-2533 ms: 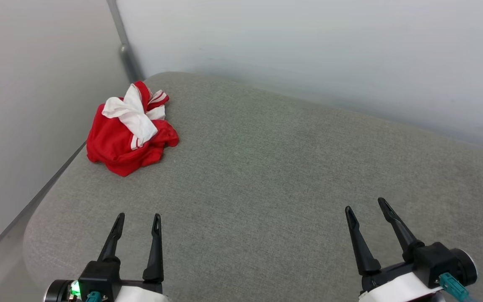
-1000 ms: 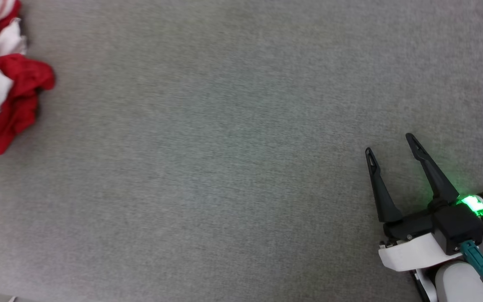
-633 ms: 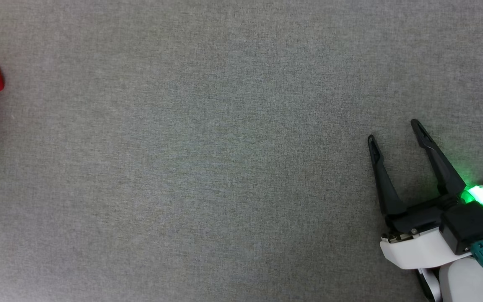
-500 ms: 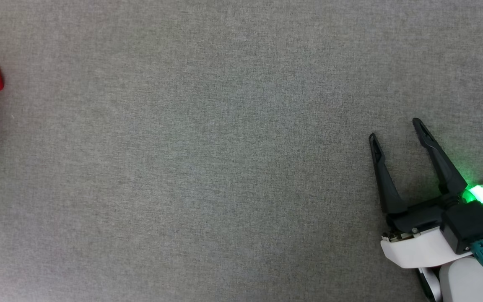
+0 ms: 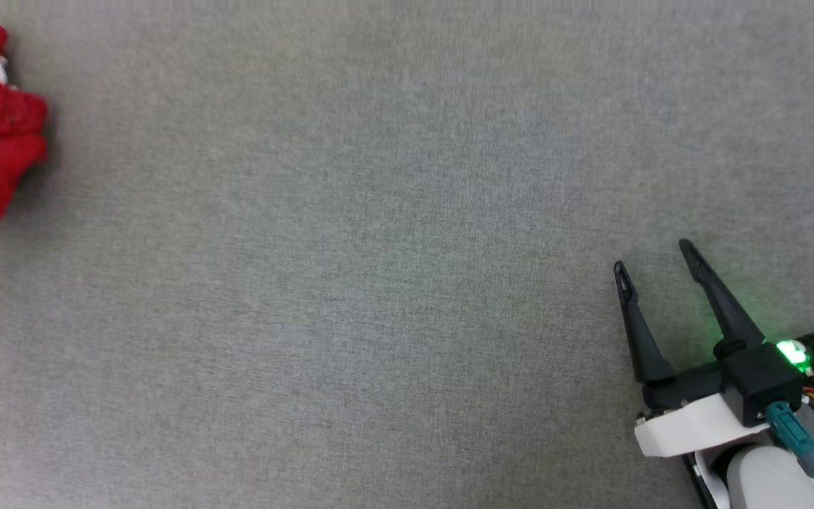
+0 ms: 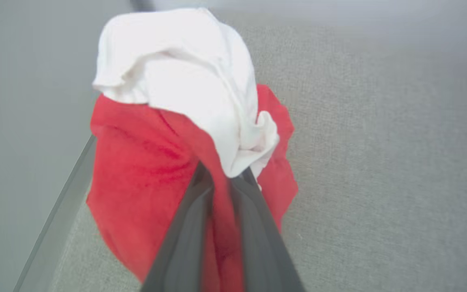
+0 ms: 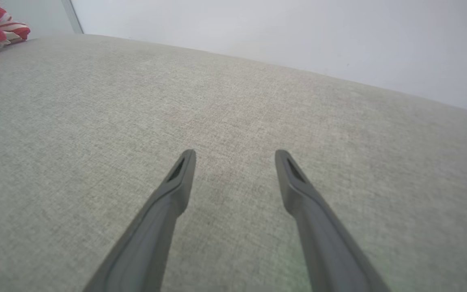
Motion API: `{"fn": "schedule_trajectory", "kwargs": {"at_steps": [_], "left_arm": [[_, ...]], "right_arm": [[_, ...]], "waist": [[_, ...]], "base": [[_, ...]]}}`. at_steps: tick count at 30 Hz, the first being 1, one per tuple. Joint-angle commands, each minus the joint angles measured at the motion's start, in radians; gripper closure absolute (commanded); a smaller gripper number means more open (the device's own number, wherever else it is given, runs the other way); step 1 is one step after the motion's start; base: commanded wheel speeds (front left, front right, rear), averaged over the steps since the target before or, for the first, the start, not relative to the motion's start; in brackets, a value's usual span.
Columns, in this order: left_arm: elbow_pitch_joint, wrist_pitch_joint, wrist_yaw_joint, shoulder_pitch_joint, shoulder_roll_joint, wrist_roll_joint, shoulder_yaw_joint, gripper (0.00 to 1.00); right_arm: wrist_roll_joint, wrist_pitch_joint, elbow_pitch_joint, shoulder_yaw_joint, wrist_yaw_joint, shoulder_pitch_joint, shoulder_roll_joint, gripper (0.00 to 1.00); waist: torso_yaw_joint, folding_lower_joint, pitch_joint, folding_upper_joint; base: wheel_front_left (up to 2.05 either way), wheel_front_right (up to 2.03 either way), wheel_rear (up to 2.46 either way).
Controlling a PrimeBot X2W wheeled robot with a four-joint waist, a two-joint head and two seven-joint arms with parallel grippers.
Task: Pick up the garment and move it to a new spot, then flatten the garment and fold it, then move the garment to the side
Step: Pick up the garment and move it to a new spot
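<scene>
DESK: Status?
OPERATOR: My right gripper idles, fingers apart, over bare cushion. My left gripper is clamped on the garment, bunched at the cushion's far left edge.
DESK: Risk?
OPERATOR: I seem to hold one thin fold; lifting could slip it free.

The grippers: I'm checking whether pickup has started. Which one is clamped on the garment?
The left gripper: its fingers are pinched together on the red-and-white garment. The right gripper stands open above the grey surface, holding nothing.
</scene>
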Motion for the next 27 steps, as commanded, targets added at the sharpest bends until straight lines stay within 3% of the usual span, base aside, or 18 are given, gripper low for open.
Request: {"fn": "schedule_trajectory", "kwargs": {"at_steps": [1,10,16,22,27], "left_arm": [[-0.028,-0.030,0.000,-0.019,0.013,-0.004,-0.009,1.00],[-0.206,-0.156,0.000,-0.048,0.073,0.044,-0.108,1.00],[-0.326,-0.201,0.000,-0.060,0.061,0.096,-0.194,1.00],[-0.425,-0.188,0.000,-0.050,-0.007,0.147,-0.298,1.00],[-0.492,-0.167,0.002,-0.023,-0.104,0.167,-0.386,1.00]], "right_arm": [[0.006,-0.001,0.011,0.001,-0.001,0.010,0.006,0.00],[0.041,-0.001,0.057,0.005,-0.001,0.031,0.023,0.00],[0.063,-0.001,0.076,0.000,-0.001,0.051,0.029,0.00],[0.098,-0.001,0.076,-0.009,-0.001,0.056,0.029,0.00],[0.118,-0.001,0.070,-0.018,-0.001,0.061,0.029,0.00]], "waist": [[-0.002,0.0001,-0.067,0.0000],[-0.043,0.0001,-0.201,0.0000],[-0.093,0.0001,-0.268,0.0000],[-0.155,0.0001,-0.312,0.0000],[-0.213,0.0001,-0.334,0.0000]], "base": [[0.00,0.00,0.00],[0.00,0.00,0.00],[0.00,0.00,0.00],[0.00,0.00,0.00],[0.00,0.00,0.00]]}}
